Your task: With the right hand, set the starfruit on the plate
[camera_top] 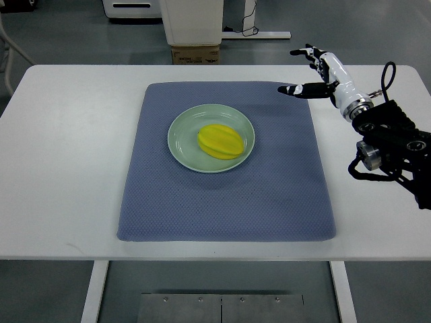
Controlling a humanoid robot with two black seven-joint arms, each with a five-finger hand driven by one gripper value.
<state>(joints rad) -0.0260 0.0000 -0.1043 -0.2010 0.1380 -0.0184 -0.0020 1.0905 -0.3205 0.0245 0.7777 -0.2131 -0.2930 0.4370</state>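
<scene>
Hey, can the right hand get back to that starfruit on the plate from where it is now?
Probably yes. The right hand hangs open over the table's far right, holding nothing. The starfruit lies uncovered on the green plate, and only bare blue mat lies between them.

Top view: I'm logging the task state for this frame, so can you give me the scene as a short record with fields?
starfruit: yellow starfruit lying on the plate, right of its middle
plate: pale green plate on the blue-grey mat
mat: spread on the white table
right hand: right hand over the table's far right corner area, apart from the plate, fingers spread, holding nothing
left hand: not in view
task state: starfruit appears placed
</scene>
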